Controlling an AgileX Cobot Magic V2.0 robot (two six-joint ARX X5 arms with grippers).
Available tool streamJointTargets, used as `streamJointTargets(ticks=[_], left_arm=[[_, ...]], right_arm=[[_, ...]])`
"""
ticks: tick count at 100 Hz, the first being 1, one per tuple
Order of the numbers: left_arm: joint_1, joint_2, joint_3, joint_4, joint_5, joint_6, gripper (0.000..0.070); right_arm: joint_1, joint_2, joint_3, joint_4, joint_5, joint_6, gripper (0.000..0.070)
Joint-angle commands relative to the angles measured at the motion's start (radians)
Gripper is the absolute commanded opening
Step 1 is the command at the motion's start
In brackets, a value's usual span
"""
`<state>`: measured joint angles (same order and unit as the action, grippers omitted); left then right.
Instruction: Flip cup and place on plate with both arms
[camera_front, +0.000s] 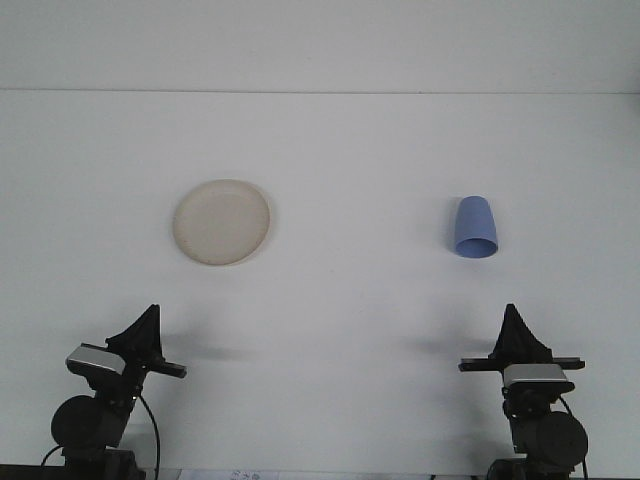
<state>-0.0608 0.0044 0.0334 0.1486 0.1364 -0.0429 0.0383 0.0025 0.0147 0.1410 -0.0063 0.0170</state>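
Nearest me, at seven o'clock, my left gripper (143, 325) sits low at the table's (340, 330) edge; at five o'clock the right gripper (514, 325) mirrors it. Each shows as one dark wedge, so I cannot tell whether either claw is spread or pressed together. Both hold nothing.

Farther out, the blue cup (475, 228) lies at two o'clock, on its side with its wide rim toward me. The cream plate (222, 222) rests at ten o'clock, well apart from it.

I judge the first reach belongs to the right arm: approach the cup's side wall squarely, grip mid-body and lift before turning, so the rim doesn't drag.

I can read no brand or writing anywhere.
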Motion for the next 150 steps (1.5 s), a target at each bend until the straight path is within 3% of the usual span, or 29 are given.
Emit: streamJointTargets(ticks=[1,19,39,51,73,90,95,104,109,125,150], left_arm=[[0.002,-0.001,-0.019,0.01,0.003,-0.003,0.0012],[0.002,-0.001,-0.019,0.01,0.003,-0.003,0.0012],[0.002,-0.001,-0.019,0.01,0.003,-0.003,0.0012],[0.002,-0.001,-0.019,0.01,0.003,-0.003,0.0012],[0.002,-0.001,-0.019,0.01,0.003,-0.003,0.0012],[0.002,-0.001,-0.019,0.01,0.003,-0.003,0.0012],[0.002,-0.001,-0.019,0.01,0.003,-0.003,0.0012],[0.002,-0.001,-0.019,0.01,0.003,-0.003,0.0012],[0.002,-0.001,-0.019,0.01,0.003,-0.003,0.0012],[0.002,-0.001,-0.019,0.01,0.003,-0.003,0.0012],[0.002,-0.001,-0.019,0.01,0.003,-0.003,0.0012]], right_arm=[[0.002,-0.001,-0.002,0.027,0.003,0.004,0.0],[0.001,-0.001,0.012,0.046,0.01,0.048,0.0],[0.001,0.055,0.164,-0.213,0.038,0.047,0.0],[0.001,0.167,0.267,-0.269,0.033,0.074,0.0],[0.001,0.459,0.449,-0.277,0.034,0.054,0.0],[0.001,0.617,0.503,-0.217,0.033,0.066,0.0],[0.0,0.657,0.503,-0.184,0.04,0.065,0.0051],[0.0,0.725,0.503,-0.179,0.088,0.065,0.0279],[0.0,0.766,0.502,-0.179,0.117,0.065,0.0341],[-0.001,0.882,0.464,-0.052,0.146,0.01,0.0342],[-0.018,1.066,0.381,0.22,0.145,0.0,0.0342]])
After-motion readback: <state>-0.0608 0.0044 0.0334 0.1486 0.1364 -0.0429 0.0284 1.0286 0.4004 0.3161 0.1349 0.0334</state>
